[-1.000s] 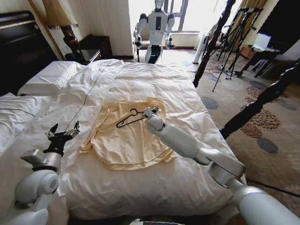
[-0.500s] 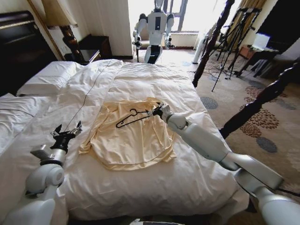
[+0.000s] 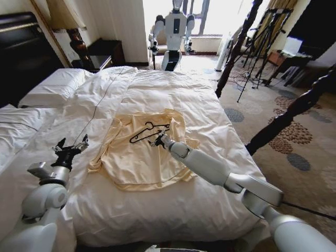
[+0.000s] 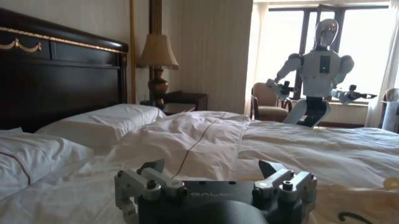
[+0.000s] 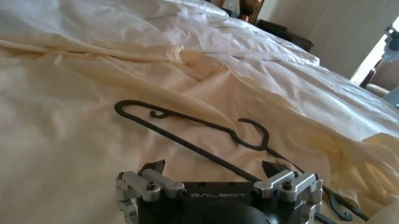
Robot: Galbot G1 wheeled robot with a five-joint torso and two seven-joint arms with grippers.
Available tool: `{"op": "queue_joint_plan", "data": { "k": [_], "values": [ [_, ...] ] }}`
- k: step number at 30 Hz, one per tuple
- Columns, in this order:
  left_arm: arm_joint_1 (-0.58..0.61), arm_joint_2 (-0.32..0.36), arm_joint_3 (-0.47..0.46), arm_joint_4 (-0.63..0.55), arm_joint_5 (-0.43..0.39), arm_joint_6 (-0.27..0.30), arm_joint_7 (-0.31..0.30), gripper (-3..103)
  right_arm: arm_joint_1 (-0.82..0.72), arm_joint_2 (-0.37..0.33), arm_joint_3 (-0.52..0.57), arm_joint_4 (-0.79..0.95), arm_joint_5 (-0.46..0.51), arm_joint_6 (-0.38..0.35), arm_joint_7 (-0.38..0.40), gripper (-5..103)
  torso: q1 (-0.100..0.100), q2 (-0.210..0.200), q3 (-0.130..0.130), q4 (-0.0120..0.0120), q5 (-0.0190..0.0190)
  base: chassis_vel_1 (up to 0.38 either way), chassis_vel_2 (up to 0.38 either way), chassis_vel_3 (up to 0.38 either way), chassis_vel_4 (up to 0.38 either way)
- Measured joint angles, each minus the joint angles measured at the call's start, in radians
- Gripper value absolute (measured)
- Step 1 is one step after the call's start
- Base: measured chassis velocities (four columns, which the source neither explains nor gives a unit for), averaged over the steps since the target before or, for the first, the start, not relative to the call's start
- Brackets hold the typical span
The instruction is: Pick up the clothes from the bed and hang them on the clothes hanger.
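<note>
The cream clothes (image 3: pixel 142 157) lie spread flat on the bed's white duvet (image 3: pixel 173 89). On the garment's upper part rests the thin black clothes hanger (image 3: pixel 148 132), hook towards the bed's far side. My right gripper (image 3: pixel 157 140) hovers low at the hanger's near side. In the right wrist view it (image 5: pixel 214 169) is open, and the hanger (image 5: pixel 193 128) runs its lower bar in between the fingers over the cream cloth (image 5: pixel 68 135). My left gripper (image 3: pixel 71 149) is open above the duvet, left of the garment, holding nothing (image 4: pixel 212 167).
White pillows (image 3: pixel 52 86) and a dark headboard (image 3: pixel 21 52) lie at the left. Dark bed posts (image 3: pixel 239 44) stand on the right, with black tripods (image 3: pixel 262 42) on the carpet beyond. Another robot (image 3: pixel 173 31) stands by the window past the bed's far side.
My right gripper has drawn back from the hanger's right end, left and nearer, to its near side. The hanger and garment lie as before. The left arm barely shifted.
</note>
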Motion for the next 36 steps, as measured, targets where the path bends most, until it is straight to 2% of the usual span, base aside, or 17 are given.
{"op": "queue_joint_plan", "data": {
  "k": [2, 4, 5, 7, 9, 10, 11, 13, 16, 19, 22, 23, 24, 26, 29, 32, 36],
  "values": [
    [-0.004, 0.001, 0.004, 0.005, -0.002, -0.001, 0.007, 100, -0.002, 0.015, 0.003, -0.028, -0.018, 0.016, 0.003, 102, 0.0, 0.0, 0.0, 0.0, 0.0, 0.0, 0.0, 0.0, 0.0],
    [-0.002, -0.002, 0.004, 0.008, -0.003, -0.007, 0.017, 100, -0.005, 0.05, 0.018, -0.08, -0.048, 0.031, 0.008, 93, 0.0, 0.0, 0.0, 0.0002, 0.0001, 0.0, 0.0, 0.0, 0.0],
    [-0.002, -0.002, 0.004, 0.008, -0.003, -0.007, 0.017, 100, -0.005, 0.05, 0.018, -0.08, -0.048, 0.031, 0.008, 93, 0.0, 0.0, 0.0, 0.0002, 0.0001, 0.0, 0.0, 0.0, 0.0],
    [0.002, -0.004, 0.004, 0.01, -0.003, -0.012, 0.025, 100, -0.008, 0.087, 0.034, -0.138, -0.065, 0.055, 0.015, 83, 0.0, 0.0, 0.0, 0.0001, 0.0004, 0.0, 0.0, 0.0, 0.0],
    [0.002, -0.004, 0.004, 0.011, -0.003, -0.013, 0.027, 100, -0.009, 0.095, 0.039, -0.153, -0.072, 0.064, 0.015, 83, 0.0, 0.0, 0.0, 0.0, 0.0003, 0.0, 0.0, 0.0, 0.0],
    [0.001, -0.002, 0.004, 0.012, -0.003, -0.015, 0.033, 100, -0.009, 0.123, 0.058, -0.204, -0.1, 0.087, 0.013, 72, 0.0, 0.0, 0.0, 0.0003, 0.0003, 0.0, 0.0, 0.0, 0.0],
    [-0.001, 0.0, 0.005, 0.013, -0.002, -0.016, 0.035, 100, -0.009, 0.135, 0.069, -0.226, -0.11, 0.092, 0.008, 66, 0.0, 0.0, 0.0, 0.0006, 0.0002, 0.0, 0.0, 0.0, 0.0],
    [-0.002, 0.002, 0.006, 0.013, -0.002, -0.016, 0.036, 100, -0.009, 0.144, 0.077, -0.242, -0.115, 0.092, 0.005, 66, 0.0, 0.0, 0.0, 0.0006, 0.0001, 0.0, 0.0, 0.0, 0.0],
    [-0.006, 0.004, 0.012, 0.017, 0.0, -0.016, 0.038, 100, -0.01, 0.162, 0.099, -0.274, -0.133, 0.1, -0.002, 50, 0.0, 0.0, 0.0, 0.0002, 0.0002, 0.0, 0.0, 0.0, 0.0],
    [-0.006, 0.004, 0.015, 0.021, 0.0, -0.017, 0.039, 100, -0.012, 0.17, 0.106, -0.289, -0.145, 0.102, -0.008, 44, 0.0, 0.0, 0.0, 0.0001, 0.0003, 0.0, 0.0, 0.0, 0.0],
    [-0.006, 0.002, 0.017, 0.026, 0.001, -0.019, 0.039, 100, -0.016, 0.19, 0.126, -0.323, -0.17, 0.121, -0.011, 30, 0.0, 0.0, 0.0, 0.0002, 0.0003, 0.0, 0.0, 0.0, 0.0],
    [-0.006, 0.002, 0.017, 0.026, 0.001, -0.019, 0.039, 100, -0.016, 0.19, 0.126, -0.323, -0.17, 0.121, -0.011, 30, 0.0, 0.0, 0.0, 0.0002, 0.0003, 0.0, 0.0, 0.0, 0.0],
    [-0.005, 0.003, 0.017, 0.027, 0.001, -0.019, 0.04, 100, -0.017, 0.198, 0.132, -0.334, -0.179, 0.13, -0.011, 24, 0.0, 0.0, 0.0, 0.0004, 0.0003, 0.0, 0.0, 0.0, 0.0],
    [-0.005, 0.007, 0.017, 0.031, 0.001, -0.021, 0.041, 100, -0.019, 0.21, 0.143, -0.352, -0.206, 0.157, -0.007, 19, 0.0, 0.0, 0.0, 0.0003, 0.0003, 0.0, 0.0, 0.0, 0.0],
    [-0.004, 0.01, 0.017, 0.034, 0.001, -0.022, 0.042, 100, -0.022, 0.216, 0.149, -0.354, -0.233, 0.178, 0.002, 19, 0.0, 0.0, 0.0, 0.0002, 0.0002, 0.0, 0.0, 0.0, 0.0],
    [-0.004, 0.011, 0.018, 0.035, 0.001, -0.023, 0.044, 100, -0.026, 0.218, 0.144, -0.341, -0.256, 0.189, 0.022, 3, 0.0, 0.0, 0.0, 0.0002, 0.0002, 0.0, 0.0, 0.0, 0.0],
    [-0.006, 0.01, 0.022, 0.036, 0.001, -0.023, 0.046, 100, -0.029, 0.221, 0.132, -0.324, -0.28, 0.198, 0.045, -1, 0.0, 0.0, 0.0, 0.0001, 0.0002, 0.0, 0.0, 0.0, 0.0]
  ]
}}
